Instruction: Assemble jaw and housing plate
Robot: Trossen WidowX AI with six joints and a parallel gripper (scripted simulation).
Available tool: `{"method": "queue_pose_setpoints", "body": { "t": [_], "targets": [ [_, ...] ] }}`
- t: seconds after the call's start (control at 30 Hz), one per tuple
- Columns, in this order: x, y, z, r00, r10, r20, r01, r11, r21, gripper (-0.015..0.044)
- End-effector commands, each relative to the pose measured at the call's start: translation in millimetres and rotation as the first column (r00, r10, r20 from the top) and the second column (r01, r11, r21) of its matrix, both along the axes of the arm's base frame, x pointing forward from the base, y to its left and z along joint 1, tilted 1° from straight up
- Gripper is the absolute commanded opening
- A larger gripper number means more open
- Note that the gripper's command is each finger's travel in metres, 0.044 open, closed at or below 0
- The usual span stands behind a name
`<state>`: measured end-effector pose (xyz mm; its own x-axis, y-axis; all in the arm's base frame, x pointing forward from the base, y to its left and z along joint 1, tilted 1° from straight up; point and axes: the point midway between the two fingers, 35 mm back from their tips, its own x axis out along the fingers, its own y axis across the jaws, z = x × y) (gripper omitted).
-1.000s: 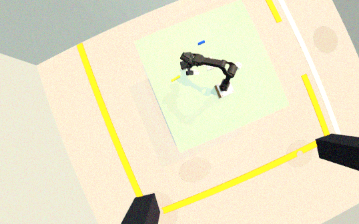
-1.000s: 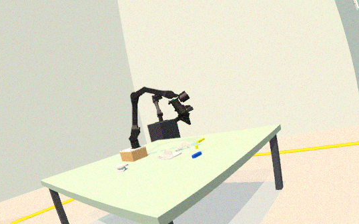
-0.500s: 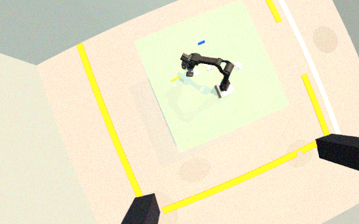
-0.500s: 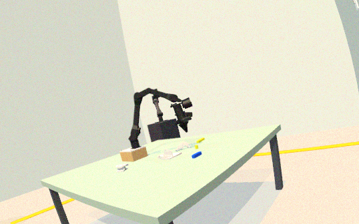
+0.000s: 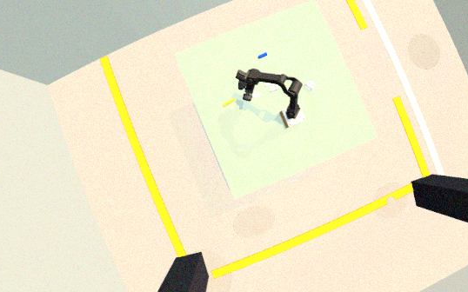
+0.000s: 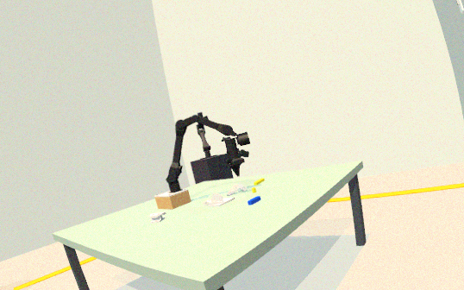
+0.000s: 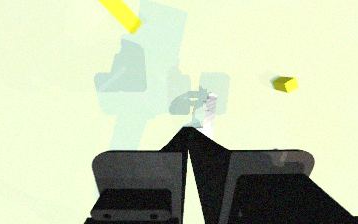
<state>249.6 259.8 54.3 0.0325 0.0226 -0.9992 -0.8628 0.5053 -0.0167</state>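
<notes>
My gripper (image 6: 237, 173) (image 7: 187, 131) is shut with nothing between its fingertips and points down above the table. Just beyond the fingertips in the wrist view is a narrow white part (image 7: 210, 112), partly hidden by the fingers. In the exterior view a pale part (image 6: 236, 190) lies below the gripper. A flat white piece with a raised part on it (image 6: 216, 199) (image 5: 272, 88) lies nearer the arm's base. Another small white piece (image 6: 157, 217) (image 5: 310, 85) lies apart, beside the base. Jaws, pins, teeth and housing plate are too small and pale to tell apart.
A yellow bar (image 5: 229, 102) (image 6: 259, 181) (image 7: 122, 15), a small yellow block (image 6: 253, 190) (image 7: 285, 84) and a blue block (image 5: 262, 56) (image 6: 254, 200) lie on the green table (image 5: 340, 117) (image 6: 147, 246). The arm stands on a brown box (image 6: 172, 200) with a white top.
</notes>
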Motion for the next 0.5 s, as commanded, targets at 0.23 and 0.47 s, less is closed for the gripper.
{"method": "queue_pose_setpoints", "body": {
  "t": [0.23,0.47],
  "targets": [
    [1,2,-15,1.000,-0.007,-0.003,0.007,1.000,0.004,0.0000],
    [2,2,-26,1.000,-0.007,-0.003,0.007,1.000,0.004,0.0000]
  ]
}}
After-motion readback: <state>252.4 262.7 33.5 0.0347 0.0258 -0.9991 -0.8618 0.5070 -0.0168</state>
